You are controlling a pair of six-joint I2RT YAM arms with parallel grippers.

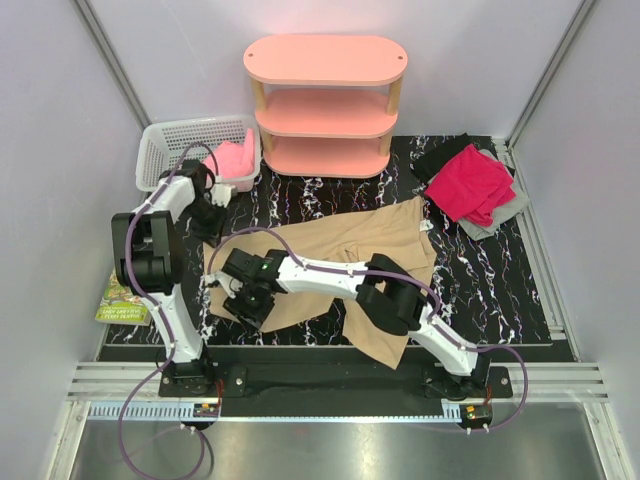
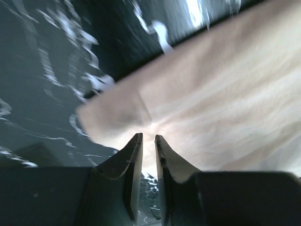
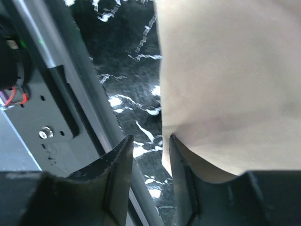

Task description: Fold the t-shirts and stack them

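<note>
L: my left gripper slightly open, empty above the tan t-shirt corner by the table left edge | R: my right gripper parted, empty beside hem

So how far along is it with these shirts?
Early, I'd say. Nothing looks folded or stacked yet: the magenta-red t-shirt, grey t-shirt and black t-shirt lie in a loose heap, and the pink t-shirt sits in the white basket. In hand: the tan t-shirt, spread on the table, with the left tool slightly open above its edge and the right tool open at its edge.
</note>
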